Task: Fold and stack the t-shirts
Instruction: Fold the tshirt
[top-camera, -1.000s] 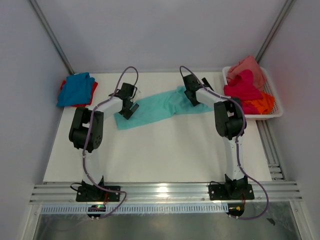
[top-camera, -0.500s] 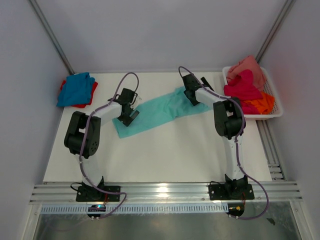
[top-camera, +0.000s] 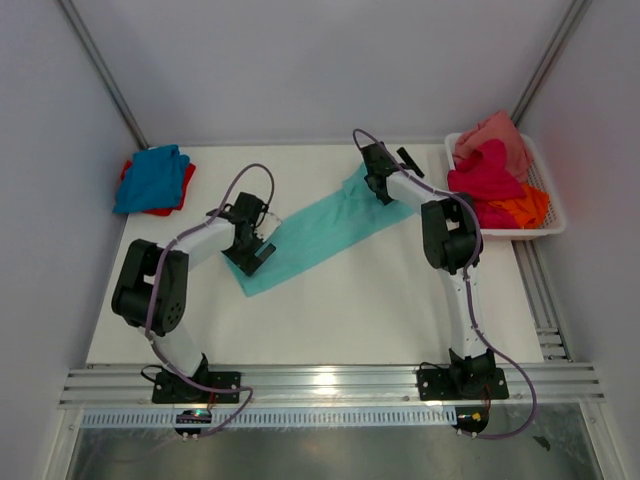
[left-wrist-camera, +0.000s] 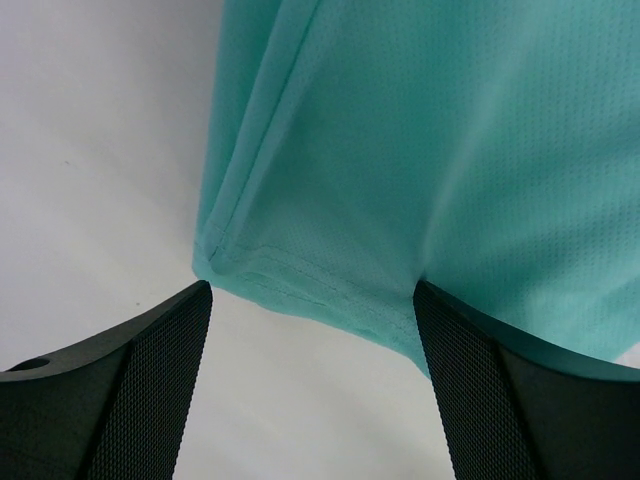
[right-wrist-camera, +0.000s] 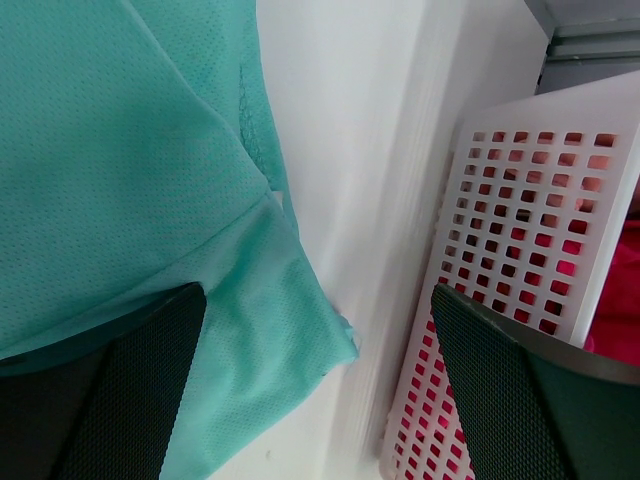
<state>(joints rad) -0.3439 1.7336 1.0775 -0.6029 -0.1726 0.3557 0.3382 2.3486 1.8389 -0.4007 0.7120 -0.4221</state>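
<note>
The mint-teal t-shirt (top-camera: 320, 225) lies stretched in a diagonal band across the table, low at the left and far at the right. My left gripper (top-camera: 252, 250) sits at its near-left end, open. In the left wrist view the stitched hem (left-wrist-camera: 300, 285) runs between the wide-apart fingertips of that gripper (left-wrist-camera: 312, 292), and the right finger overlaps the cloth. My right gripper (top-camera: 372, 185) is at the far-right end, open; its wrist view shows it (right-wrist-camera: 315, 300) straddling a shirt corner (right-wrist-camera: 300, 340). Folded blue (top-camera: 150, 175) and red (top-camera: 184, 185) t-shirts are stacked at the far left.
A white mesh basket (top-camera: 530, 233) at the far right holds magenta (top-camera: 485, 175), salmon pink (top-camera: 495, 135) and orange (top-camera: 520, 208) tees. Its perforated wall (right-wrist-camera: 520, 250) stands right beside my right gripper's outer finger. Metal rails run along the table's near edge.
My left gripper has swung toward the near edge, and the shirt's left end has shifted with it, so the band lies more steeply diagonal. The right gripper edged slightly back and left.
</note>
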